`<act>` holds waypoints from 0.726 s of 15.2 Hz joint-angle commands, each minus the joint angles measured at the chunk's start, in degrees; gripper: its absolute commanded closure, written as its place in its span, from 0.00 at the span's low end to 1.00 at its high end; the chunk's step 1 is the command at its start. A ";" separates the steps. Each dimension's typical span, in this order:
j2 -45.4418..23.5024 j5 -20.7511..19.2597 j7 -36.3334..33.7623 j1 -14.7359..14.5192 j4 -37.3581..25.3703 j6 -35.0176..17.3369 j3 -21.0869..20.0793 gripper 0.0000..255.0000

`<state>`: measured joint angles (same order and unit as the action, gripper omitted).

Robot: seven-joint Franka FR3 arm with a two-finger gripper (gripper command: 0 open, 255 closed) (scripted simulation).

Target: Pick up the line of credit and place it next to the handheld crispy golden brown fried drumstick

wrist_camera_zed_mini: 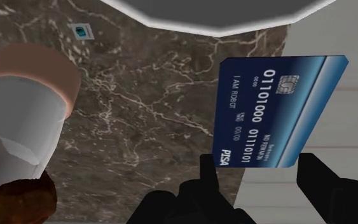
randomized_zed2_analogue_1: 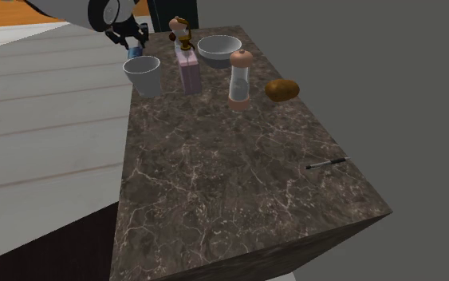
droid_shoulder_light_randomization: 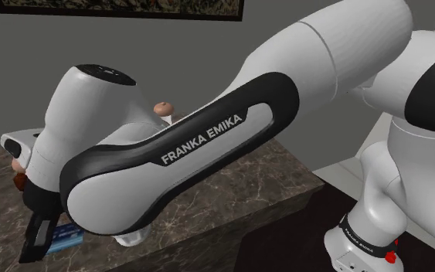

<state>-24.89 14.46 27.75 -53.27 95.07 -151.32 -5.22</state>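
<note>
Dark veined marble counter before a grey wall, pale plank floor alongside. At upper left of the second exterior view, black gripper over the counter's far corner, just behind a white cup. Pinching a blue credit card by its lower edge, fingers pressed to either side. Well apart from the golden-brown bread roll at upper right, past a pink bottle, grey bowl and tall grinder.

Card in black end effector was dark blue with white digits; counter beneath it was dark brown, marbled, pale veins.
</note>
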 commanded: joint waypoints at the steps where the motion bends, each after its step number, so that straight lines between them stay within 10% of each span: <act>1: -0.60 0.28 0.45 0.16 0.41 -1.02 -0.17 1.00; 11: -4.34 1.73 2.71 0.78 2.69 -6.95 -1.32 1.00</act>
<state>-28.77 16.09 30.30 -52.51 97.74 -157.76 -6.45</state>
